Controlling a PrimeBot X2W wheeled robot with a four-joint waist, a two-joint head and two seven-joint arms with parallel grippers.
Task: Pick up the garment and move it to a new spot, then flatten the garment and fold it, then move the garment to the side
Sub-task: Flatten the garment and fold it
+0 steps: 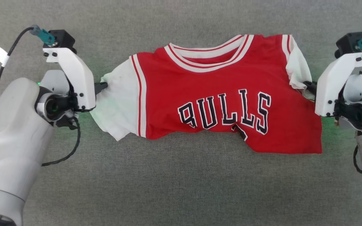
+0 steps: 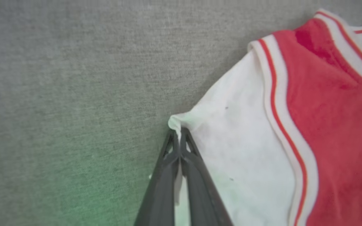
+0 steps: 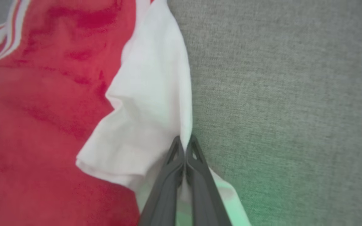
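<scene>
As the left gripper (image 2: 178, 133) and right gripper (image 3: 184, 142) each pinch a white sleeve (image 2: 231, 141) of the garment (image 1: 218, 103), flattening seems underway; next, pull outward evenly

Garment (image 1: 218, 81): red body, white sleeves, red-and-white stripe trim at sleeve seams and collar, black lettering outlined white. Left hand (image 2: 177, 135), right hand (image 3: 185, 142): dark grey fingers. Counter (image 1: 181, 188): mottled grey, tinted green beside both hands.

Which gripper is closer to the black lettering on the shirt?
Right. The right gripper pinches the crumpled sleeve close beside the lettering; the left gripper pinches the other sleeve, with spread white sleeve and red cloth between.
</scene>
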